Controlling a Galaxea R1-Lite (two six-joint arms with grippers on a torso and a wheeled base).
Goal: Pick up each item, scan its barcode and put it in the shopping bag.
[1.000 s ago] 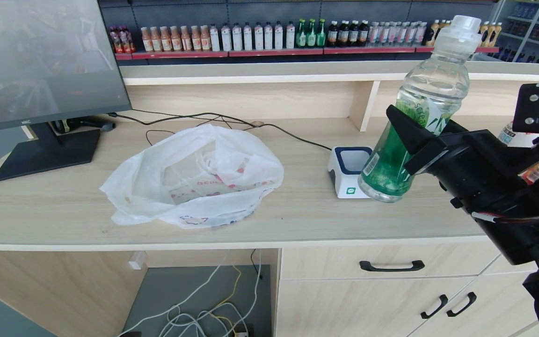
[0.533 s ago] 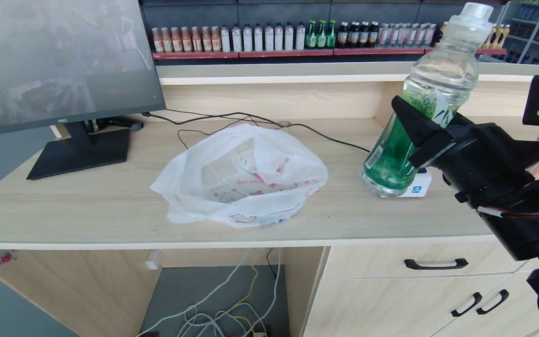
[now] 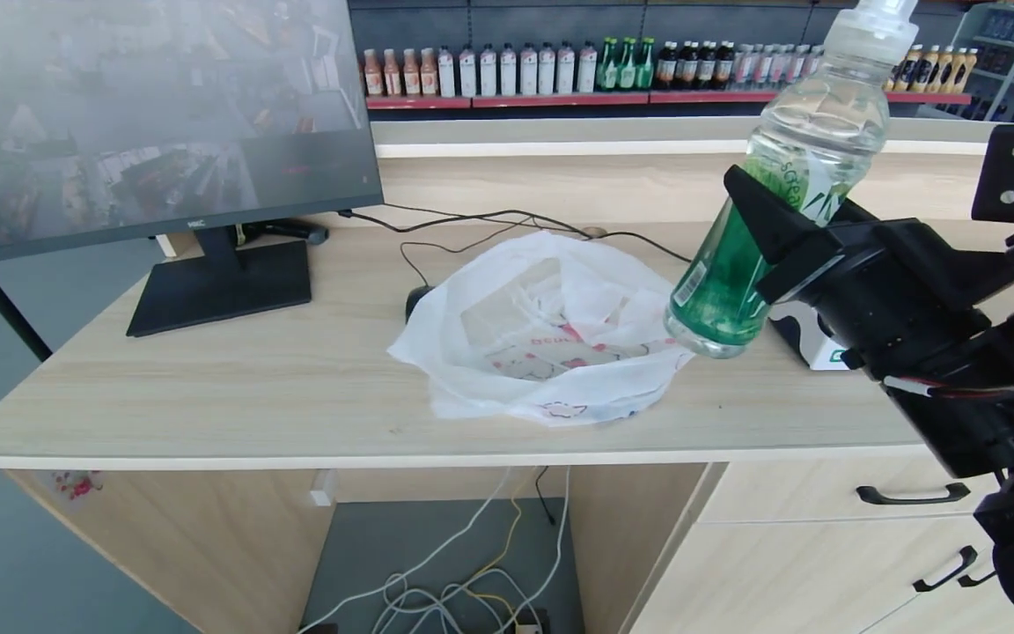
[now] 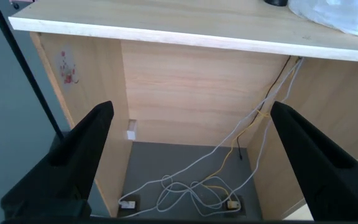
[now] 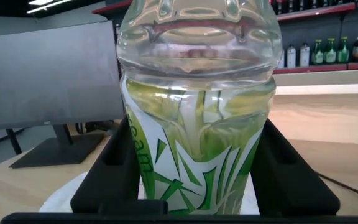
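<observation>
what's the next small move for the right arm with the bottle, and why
Probably shift the bottle a little toward the robot's left, then lower it into the shopping bag. The right hand is clamped on it, tilted, and its base hangs by the bag's right rim, not over the open mouth. The scanner sits on its other side.

A shop, seen at its checkout counter.
Long shelves (image 3: 648,99) filled with bottled drinks are seen behind a light wooden counter (image 3: 252,387). A monitor (image 3: 155,114), a small barcode scanner (image 3: 811,343) and a white shopping bag (image 3: 551,343) are placed on the counter.
</observation>
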